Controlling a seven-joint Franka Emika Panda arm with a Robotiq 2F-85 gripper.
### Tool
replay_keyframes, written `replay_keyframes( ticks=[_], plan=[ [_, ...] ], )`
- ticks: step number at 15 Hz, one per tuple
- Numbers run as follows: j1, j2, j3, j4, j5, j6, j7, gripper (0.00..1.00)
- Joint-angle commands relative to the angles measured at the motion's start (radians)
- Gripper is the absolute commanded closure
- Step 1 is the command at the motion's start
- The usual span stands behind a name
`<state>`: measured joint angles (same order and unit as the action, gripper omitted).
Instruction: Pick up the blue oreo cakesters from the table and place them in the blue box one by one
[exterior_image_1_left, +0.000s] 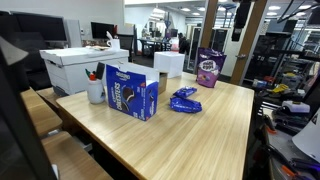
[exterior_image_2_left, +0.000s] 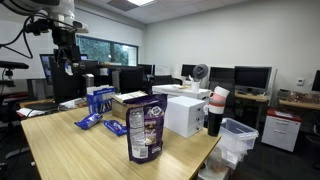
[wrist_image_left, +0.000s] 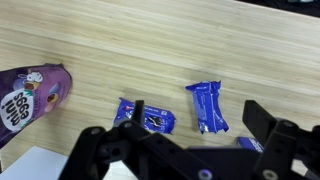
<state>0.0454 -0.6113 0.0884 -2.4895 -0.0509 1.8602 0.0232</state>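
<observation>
I have the table (exterior_image_1_left: 200, 140), with its light wood-grain top, in both exterior views. A large white box (exterior_image_1_left: 85, 62) sits at a far corner in an exterior view, and a smaller white box (exterior_image_1_left: 168, 63) stands along the far edge.

The Panda arm (exterior_image_2_left: 55, 25) hangs above the table in an exterior view, with its gripper (exterior_image_2_left: 68, 62) well clear of the surface. The wrist view shows the jaws spread wide with nothing between them. The fingers (wrist_image_left: 100, 150) touch no packet.

The blue box (exterior_image_1_left: 133, 92) stands upright near one long edge, just beside a white cup of pens (exterior_image_1_left: 96, 92). I cannot tell what it holds. A purple standing bag (exterior_image_1_left: 209, 68) is upright at the other far corner.

The blue oreo cakesters (exterior_image_1_left: 185, 100) lie flat on the table towards the middle, between the blue box and the purple bag and apart from both. In the wrist view I count two whole packets, one (wrist_image_left: 145, 117) near the other (wrist_image_left: 207, 106) but not touching. The blue box (wrist_image_left: 250, 145) is partly hidden behind a finger.
</observation>
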Motion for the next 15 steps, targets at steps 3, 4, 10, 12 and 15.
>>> replay_keyframes(
  ticks=[3,4,10,12,15],
  plan=[
    [0.015,0.015,-0.018,0.007,0.011,-0.001,-0.022,0.0],
    [0.02,0.014,-0.023,0.004,0.015,0.005,-0.036,0.0],
    [0.049,0.05,-0.035,0.019,0.008,-0.014,-0.104,0.0],
    [0.049,0.074,-0.008,0.034,-0.018,-0.038,-0.078,0.0],
    [0.051,0.081,0.029,0.034,-0.061,-0.037,-0.045,0.0]
  ],
)
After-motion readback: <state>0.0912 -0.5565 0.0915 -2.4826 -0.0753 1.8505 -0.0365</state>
